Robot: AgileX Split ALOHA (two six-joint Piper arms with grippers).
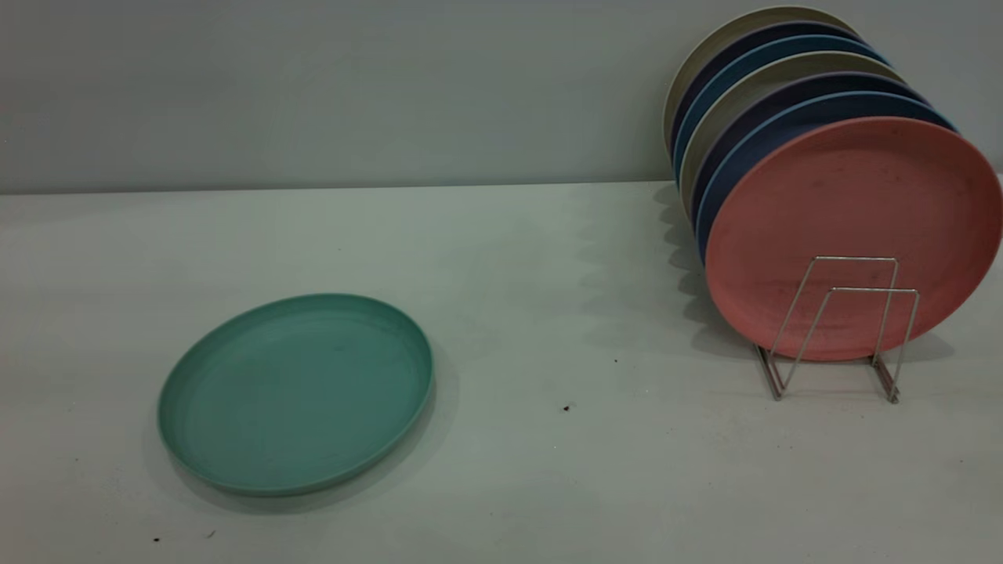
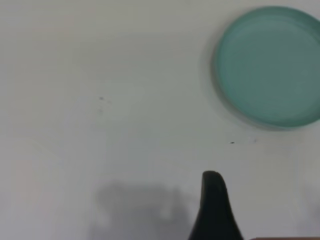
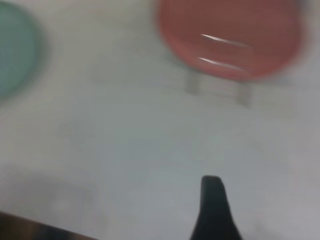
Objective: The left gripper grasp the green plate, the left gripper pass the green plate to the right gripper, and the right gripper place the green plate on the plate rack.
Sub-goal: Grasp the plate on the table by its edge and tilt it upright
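**Inspector A:** Where is the green plate [image 1: 296, 392]?

**Inspector B:** It lies flat on the table [image 1: 548, 470], well apart from the plate rack [image 1: 842, 329], on the side away from the stacked plates. It is round and shallow, matte teal-green, with a low raised rim. Nothing touches it.

**Inspector A:** And the rack?

**Inspector B:** Thin silver wire, bent into upright loops shorter than the plates. A salmon-pink plate [image 1: 850, 235] stands on edge at the front, just behind the two foremost loops, which are bare. Behind it, blue, dark and pale grey-beige plates lean in a row, all round and matte.

**Inspector A:** The table surface?

**Inspector B:** Pale, smooth, with a few small dark specks between the green plate and the rack.

**Inspector A:** The left gripper [image 2: 214, 210]?

**Inspector B:** Only one black tapered finger shows in its wrist view, above bare table and apart from the green plate. I cannot tell whether the fingers are released or clenched.

**Inspector A:** The right gripper [image 3: 214, 212]?

**Inspector B:** Likewise one black finger over bare table, the pink plate and rack wires blurred beyond it. Finger state cannot be told.
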